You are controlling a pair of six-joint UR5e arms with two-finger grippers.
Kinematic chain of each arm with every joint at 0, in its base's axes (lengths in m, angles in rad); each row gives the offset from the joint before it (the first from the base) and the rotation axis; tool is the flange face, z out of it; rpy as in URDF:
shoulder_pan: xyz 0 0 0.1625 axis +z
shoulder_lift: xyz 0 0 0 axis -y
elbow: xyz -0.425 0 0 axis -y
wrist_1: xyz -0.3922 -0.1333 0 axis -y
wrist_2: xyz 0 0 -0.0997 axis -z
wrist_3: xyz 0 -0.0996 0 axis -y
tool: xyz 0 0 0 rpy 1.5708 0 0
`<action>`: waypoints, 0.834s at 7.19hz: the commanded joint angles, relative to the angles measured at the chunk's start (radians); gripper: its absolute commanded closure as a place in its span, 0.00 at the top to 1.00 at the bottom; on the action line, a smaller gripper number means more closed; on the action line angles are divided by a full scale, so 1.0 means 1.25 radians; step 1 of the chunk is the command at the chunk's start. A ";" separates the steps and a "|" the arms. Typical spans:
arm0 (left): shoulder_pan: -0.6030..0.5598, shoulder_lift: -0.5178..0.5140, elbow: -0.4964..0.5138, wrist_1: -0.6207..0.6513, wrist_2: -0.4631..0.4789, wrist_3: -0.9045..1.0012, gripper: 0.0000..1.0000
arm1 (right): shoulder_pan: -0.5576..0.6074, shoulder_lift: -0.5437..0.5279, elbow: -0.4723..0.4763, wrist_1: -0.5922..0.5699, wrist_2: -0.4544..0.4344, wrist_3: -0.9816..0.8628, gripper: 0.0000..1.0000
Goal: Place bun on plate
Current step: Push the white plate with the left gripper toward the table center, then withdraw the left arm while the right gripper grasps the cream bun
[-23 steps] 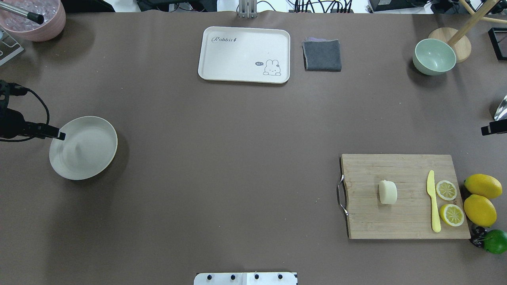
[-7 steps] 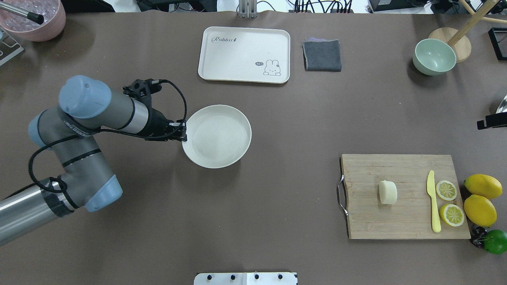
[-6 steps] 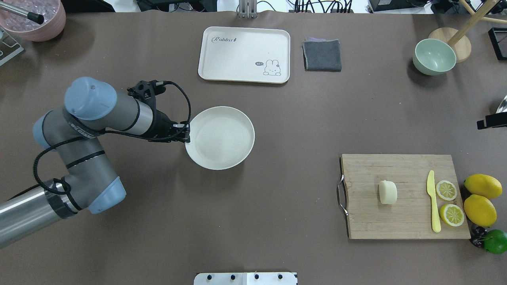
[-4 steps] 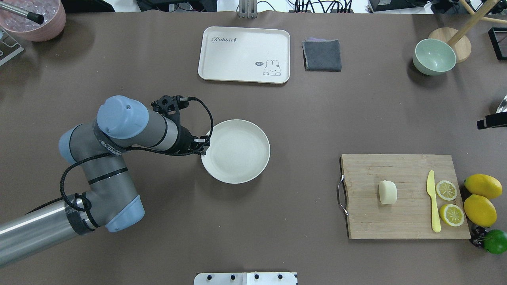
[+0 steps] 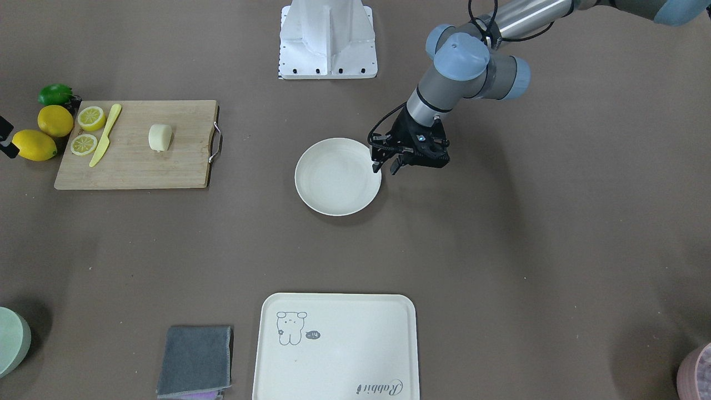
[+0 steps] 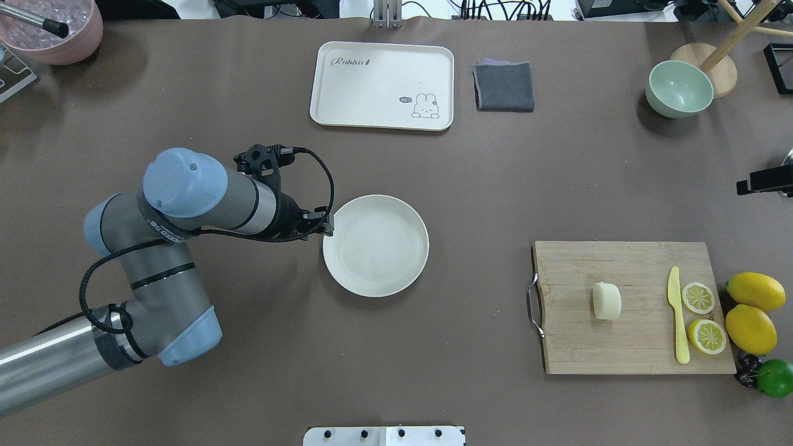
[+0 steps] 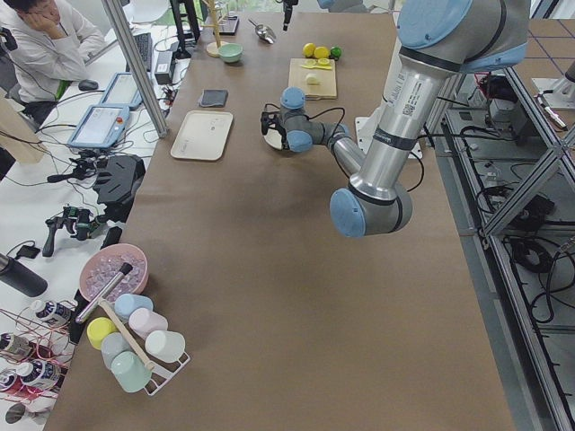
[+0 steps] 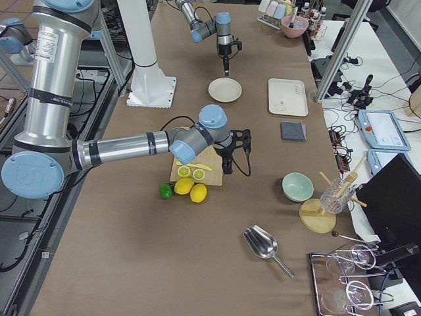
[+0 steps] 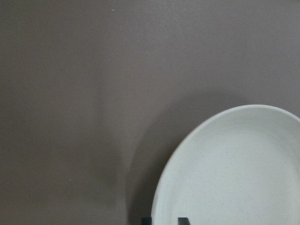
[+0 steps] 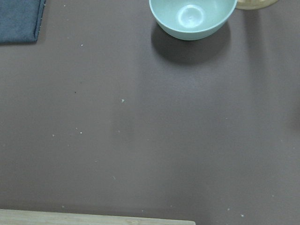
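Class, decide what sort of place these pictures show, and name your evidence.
Probably a robotics lab staged as a kitchen: a grey-and-blue robot arm, a wooden chopping board, and a person beside tablet screens.

The bun point(image 6: 606, 301) stands alone on the cutting board point(image 6: 632, 266), free above and all round (the knife point(image 6: 678, 316) lies apart, toward the right edge of the tabletop point(image 6: 483, 204)). From board to plate point(image 6: 375, 245) the way is bare; the left gripper point(image 6: 328, 229) crowds only the plate's rim on the left-edge side.
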 commanded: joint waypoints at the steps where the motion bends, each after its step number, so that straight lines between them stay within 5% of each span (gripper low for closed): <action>1: -0.168 0.035 -0.044 0.069 -0.154 0.076 0.98 | -0.096 0.015 0.029 -0.003 -0.062 0.116 1.00; 4: -0.404 0.133 -0.057 0.201 -0.319 0.443 0.98 | -0.311 0.049 0.049 -0.048 -0.222 0.269 1.00; 6: -0.529 0.159 -0.053 0.342 -0.337 0.701 0.98 | -0.416 0.049 0.049 -0.049 -0.269 0.319 1.00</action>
